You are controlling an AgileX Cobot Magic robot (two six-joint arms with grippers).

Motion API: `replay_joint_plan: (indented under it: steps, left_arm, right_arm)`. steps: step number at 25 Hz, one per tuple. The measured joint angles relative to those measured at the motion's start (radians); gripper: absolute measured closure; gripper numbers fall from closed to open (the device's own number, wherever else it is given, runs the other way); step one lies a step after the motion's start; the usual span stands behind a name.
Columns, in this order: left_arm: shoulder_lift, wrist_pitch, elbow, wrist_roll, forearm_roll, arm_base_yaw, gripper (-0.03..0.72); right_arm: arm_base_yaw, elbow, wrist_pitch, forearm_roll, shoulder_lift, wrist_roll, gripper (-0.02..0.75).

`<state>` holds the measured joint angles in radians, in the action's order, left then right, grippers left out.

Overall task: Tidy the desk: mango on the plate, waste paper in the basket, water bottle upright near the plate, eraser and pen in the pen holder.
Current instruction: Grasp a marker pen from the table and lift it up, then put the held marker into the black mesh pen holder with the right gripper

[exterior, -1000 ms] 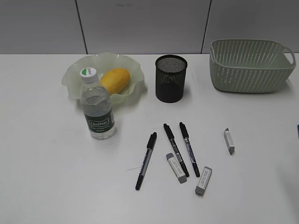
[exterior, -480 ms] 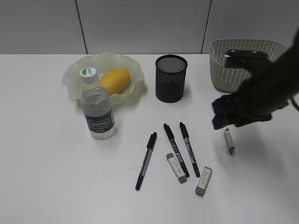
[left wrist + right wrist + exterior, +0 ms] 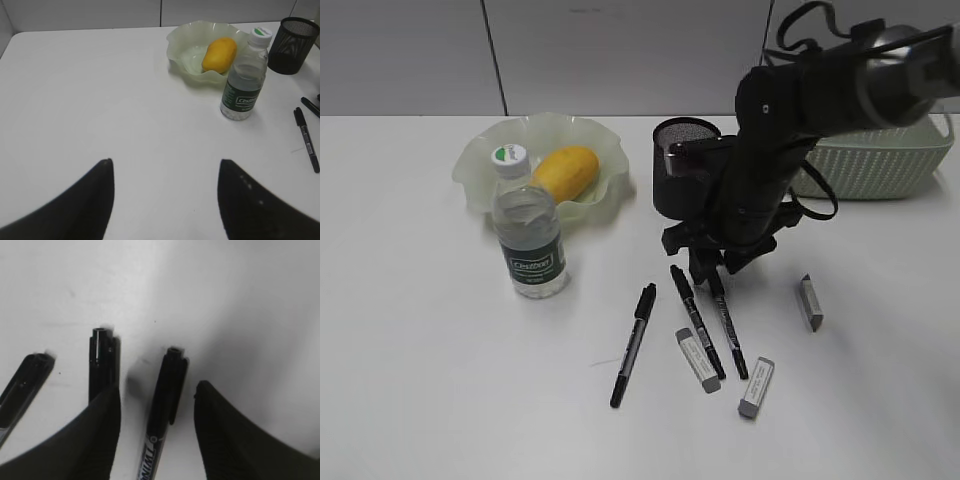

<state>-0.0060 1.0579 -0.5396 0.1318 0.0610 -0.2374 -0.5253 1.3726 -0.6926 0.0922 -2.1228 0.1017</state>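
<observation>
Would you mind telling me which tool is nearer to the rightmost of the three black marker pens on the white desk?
Right. The right tool straddles that rightmost black marker pen, one finger on either side. The left tool hangs over bare white desk, well away from it.

"Cestbon" on water bottle [image 3: 530, 245] label, "TWIN" on pen [image 3: 161, 425]

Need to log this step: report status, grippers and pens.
Right gripper open, straddling the right-hand pen, not gripped. Left gripper open, empty, over bare desk. Middle pen close beside left finger.
</observation>
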Motion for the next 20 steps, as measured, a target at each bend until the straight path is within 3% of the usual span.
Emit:
replay_joint_plan:
  steps: [5,9,13,17,20]
  left_arm:
    - [0.000,0.000,0.000,0.000,0.000,0.000,0.201]
    - [0.000,0.000,0.000,0.000,0.000,0.000,0.201]
    - [0.000,0.000,0.000,0.000,0.000,0.000,0.201]
    - [0.000,0.000,0.000,0.000,0.000,0.000,0.201]
    - [0.000,0.000,0.000,0.000,0.000,0.000,0.201]
  right_arm:
    - [-0.002,0.023,-0.032,-0.023,-0.049,0.019,0.435]
    - [-0.003,0.024,-0.035,-0.037,-0.050,0.026,0.607]
    - [-0.003,0.017,-0.021,-0.050,-0.004,0.028,0.603]
    - [-0.003,-0.035,0.164,-0.052,0.192,0.029,0.603]
    - [-0.003,-0.153,0.454,-0.076,0.378,0.030,0.603]
